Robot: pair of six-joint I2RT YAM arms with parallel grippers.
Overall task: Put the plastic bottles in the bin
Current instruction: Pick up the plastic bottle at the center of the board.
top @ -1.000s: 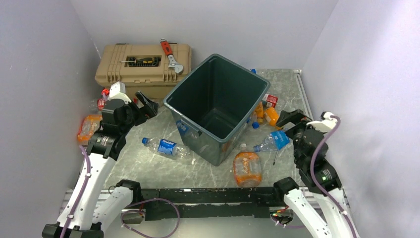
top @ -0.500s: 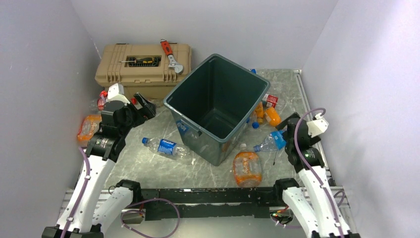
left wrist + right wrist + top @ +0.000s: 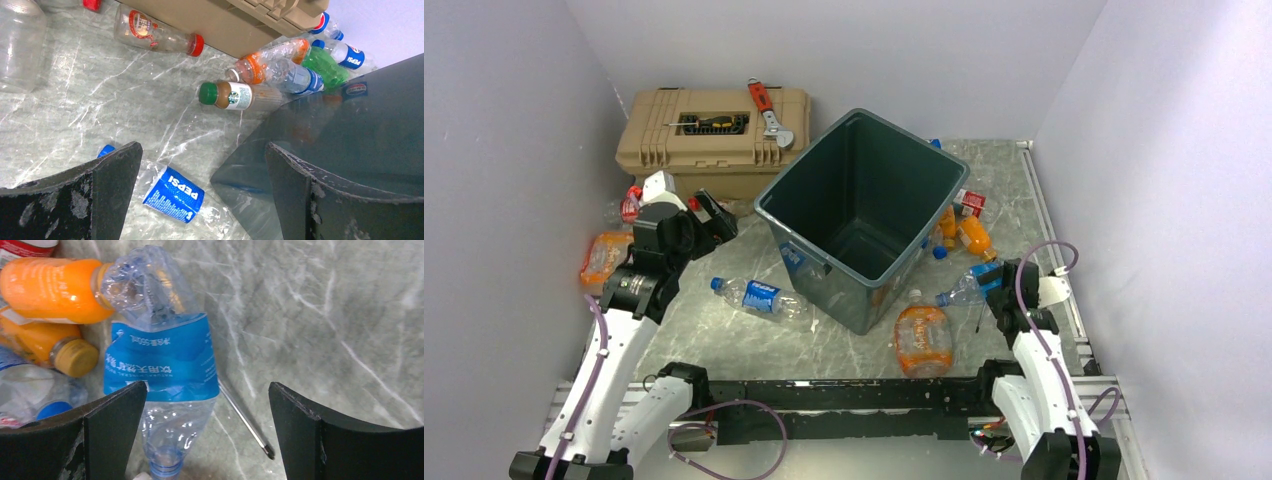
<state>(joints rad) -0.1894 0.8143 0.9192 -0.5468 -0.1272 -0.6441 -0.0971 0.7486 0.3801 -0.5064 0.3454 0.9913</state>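
Top view: the dark green-grey bin (image 3: pixel 894 180) stands mid-desk, and only its bare floor shows inside. Behind it to the left is a closed tan toolbox (image 3: pixel 714 155). A yellow-handled screwdriver (image 3: pixel 709 123) lies in its lid recess and a red wrench (image 3: pixel 767 108) lies on the lid. The grey marbled desk (image 3: pixel 714 340) is boxed in by pale lilac walls (image 3: pixel 504 150). All the bottles lie outside the bin. A Pepsi bottle (image 3: pixel 759 297) lies just left of it and a squat orange-labelled bottle (image 3: pixel 922 338) lies in front. Another orange bottle (image 3: pixel 604 258) lies by the left wall, and a heap of bottles (image 3: pixel 964 232) crowds the bin's right side.

Left wrist view: the left tool (image 3: pixel 202 149) gapes wide, holding nothing, above the Pepsi bottle. The bin's wall fills the right of the view. A green-capped Starbucks bottle (image 3: pixel 235 95), a red-capped bottle (image 3: pixel 155 35) and a cluster of orange, blue and green bottles (image 3: pixel 300 70) lie along the toolbox's foot.

Right wrist view: the right tool (image 3: pixel 206 387) is spread wide and empty. It hangs over a crushed blue-labelled bottle (image 3: pixel 160 360), which lies close to its left finger, neck toward the camera. Orange juice bottles (image 3: pixel 50 290) touch the far end of the crushed bottle. A thin metal rod (image 3: pixel 245 420) lies on the desk beside it, between the fingers.
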